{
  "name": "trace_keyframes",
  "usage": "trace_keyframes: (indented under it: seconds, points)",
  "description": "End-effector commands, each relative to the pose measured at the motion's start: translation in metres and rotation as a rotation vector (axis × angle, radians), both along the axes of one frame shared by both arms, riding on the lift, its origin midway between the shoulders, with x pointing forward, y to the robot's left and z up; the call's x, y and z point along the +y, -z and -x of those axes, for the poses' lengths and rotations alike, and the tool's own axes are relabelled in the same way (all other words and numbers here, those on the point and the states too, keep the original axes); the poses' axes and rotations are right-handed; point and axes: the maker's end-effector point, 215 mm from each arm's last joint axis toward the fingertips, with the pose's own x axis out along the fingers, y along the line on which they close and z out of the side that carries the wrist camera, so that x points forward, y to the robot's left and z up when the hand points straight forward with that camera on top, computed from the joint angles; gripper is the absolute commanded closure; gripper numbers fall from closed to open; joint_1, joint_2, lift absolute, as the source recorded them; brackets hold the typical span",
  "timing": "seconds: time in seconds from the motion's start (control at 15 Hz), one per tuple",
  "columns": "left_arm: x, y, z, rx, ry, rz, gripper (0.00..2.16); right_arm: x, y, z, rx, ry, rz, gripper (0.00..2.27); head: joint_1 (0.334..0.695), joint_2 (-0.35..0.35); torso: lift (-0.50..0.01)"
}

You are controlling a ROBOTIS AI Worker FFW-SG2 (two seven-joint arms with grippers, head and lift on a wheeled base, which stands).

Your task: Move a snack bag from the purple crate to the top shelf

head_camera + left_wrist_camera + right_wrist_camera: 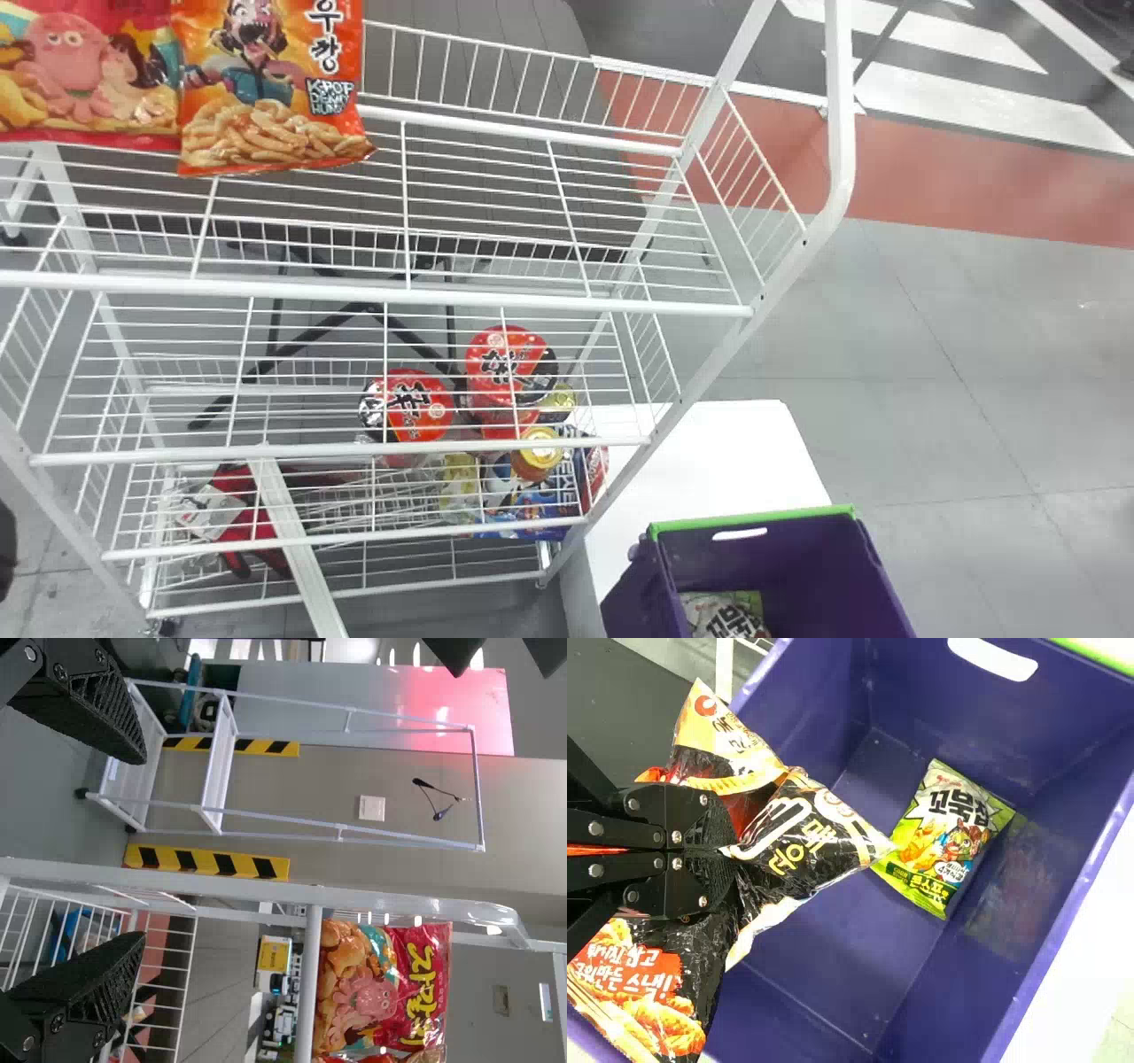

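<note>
Gripping the black snack bag [802,837] by its crumpled middle, my right pincer [732,851] is clamped closed over the purple crate [939,713]. Pick-up: apparently done. Remaining: carry across, set-down on the top shelf [567,302]

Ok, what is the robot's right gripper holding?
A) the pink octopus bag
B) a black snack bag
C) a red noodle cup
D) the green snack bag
B: the right gripper is shut on the black snack bag, while the green snack bag lies in the purple crate.
</note>
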Motion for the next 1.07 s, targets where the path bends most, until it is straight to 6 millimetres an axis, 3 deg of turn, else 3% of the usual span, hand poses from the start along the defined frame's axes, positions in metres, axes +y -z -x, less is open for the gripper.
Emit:
trace_keyframes:
  seconds: [0.0, 1.0]
  points:
    - [0.0000, 0.0001, 0.0002, 0.000, 0.000, 0.000, 0.12, 0.0013, -0.0001, 0.0005, 0.001, 0.001, -0.005, 2.26, 0.695, -0.350, -0.132]
    - [0.0004, -0.0005, 0.0010, -0.003, 0.003, -0.001, 0.12, 0.0027, 0.0008, 0.0028, 0.005, 0.001, -0.008, 2.26, 0.695, -0.350, -0.072]
